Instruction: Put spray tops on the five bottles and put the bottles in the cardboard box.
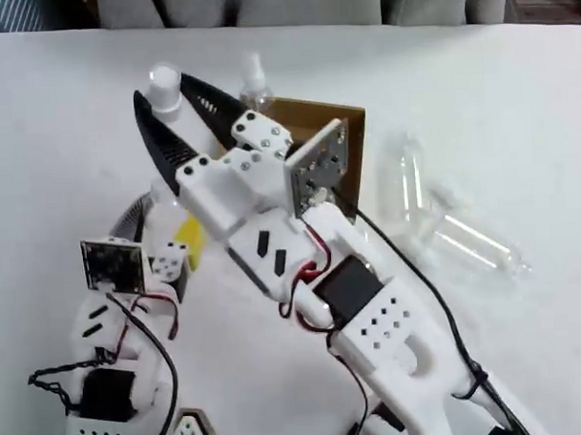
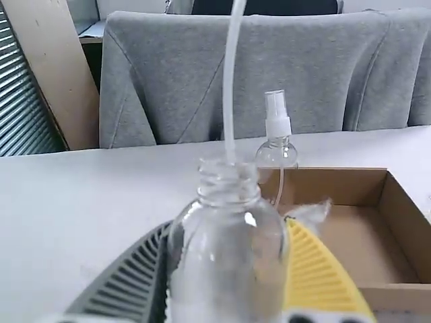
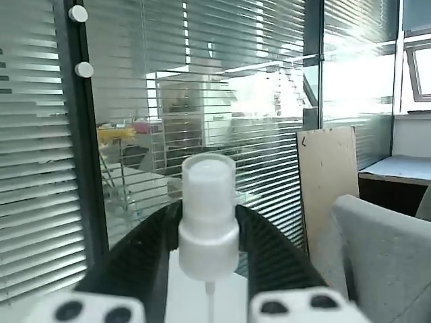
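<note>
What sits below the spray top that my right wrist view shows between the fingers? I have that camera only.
Observer: The spray top has a tube that runs down to the open neck of a clear bottle.
Reviewer: Is that bottle standing free?
Observer: No, the left gripper holds it upright, with fingers on both sides.
Reviewer: Any bottles finished?
Observer: One capped bottle stands at the far corner of the cardboard box.
</note>
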Tool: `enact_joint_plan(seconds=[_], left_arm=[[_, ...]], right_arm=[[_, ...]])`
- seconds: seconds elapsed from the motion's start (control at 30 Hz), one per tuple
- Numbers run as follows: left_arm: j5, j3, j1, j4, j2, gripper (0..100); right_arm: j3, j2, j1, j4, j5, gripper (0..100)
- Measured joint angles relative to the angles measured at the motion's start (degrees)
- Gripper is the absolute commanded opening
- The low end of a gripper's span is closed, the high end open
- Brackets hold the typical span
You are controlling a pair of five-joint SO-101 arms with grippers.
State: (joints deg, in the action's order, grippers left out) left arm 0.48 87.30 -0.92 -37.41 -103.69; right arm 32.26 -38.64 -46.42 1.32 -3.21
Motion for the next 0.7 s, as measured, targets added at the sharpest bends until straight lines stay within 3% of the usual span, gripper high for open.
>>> enact_joint_plan(seconds=[0.7], left_arm=[[0.0,2.5,-0.4,0.1,-0.1,2]], right_arm=[[0.0,-4.4,-2.2,-2.6,0.0,1.5]])
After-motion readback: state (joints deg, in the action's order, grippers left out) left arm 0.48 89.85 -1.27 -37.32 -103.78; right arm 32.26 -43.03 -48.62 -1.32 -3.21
